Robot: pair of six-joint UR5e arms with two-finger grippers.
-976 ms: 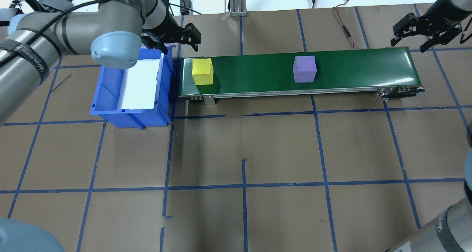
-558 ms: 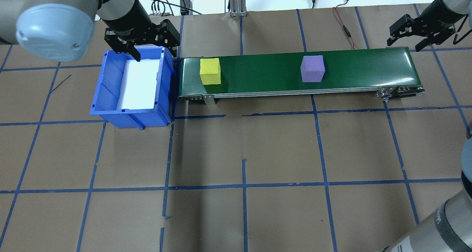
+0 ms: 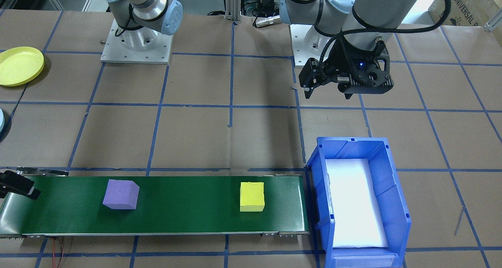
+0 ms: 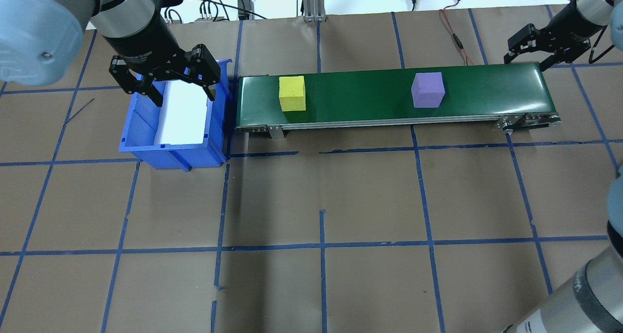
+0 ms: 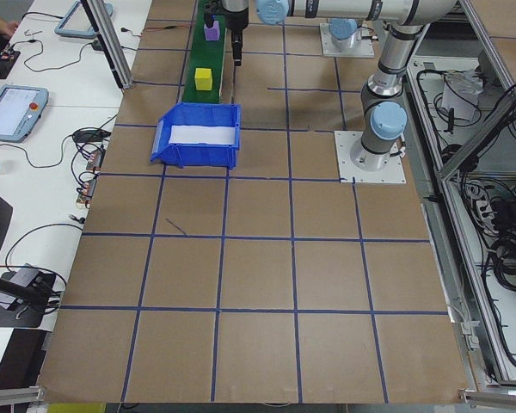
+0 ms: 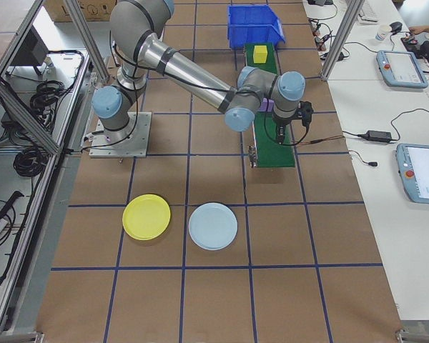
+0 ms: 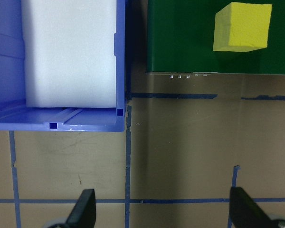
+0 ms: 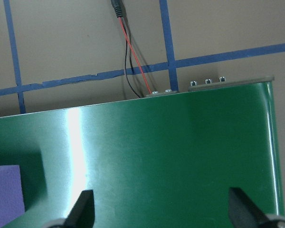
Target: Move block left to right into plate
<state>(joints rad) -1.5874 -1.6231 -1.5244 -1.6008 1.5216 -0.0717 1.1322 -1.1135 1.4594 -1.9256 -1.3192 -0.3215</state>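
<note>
Purple block riding green conveyor toward right gripper, waiting wide-open, probably above belt end; close squarely across block faces.

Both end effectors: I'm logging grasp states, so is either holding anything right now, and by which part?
Nothing is held. The left end effector is open above the table near the blue bin; the right end effector is open at the conveyor end.

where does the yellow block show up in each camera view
Front-facing: yellow block right of centre on the green belt.
Overhead: left end of belt.
Exterior left: top, beyond the blue bin.
Exterior right: top, before the bin.
Left wrist: upper right.
Right wrist: not in it.
Shared landmark: the belt.
</note>
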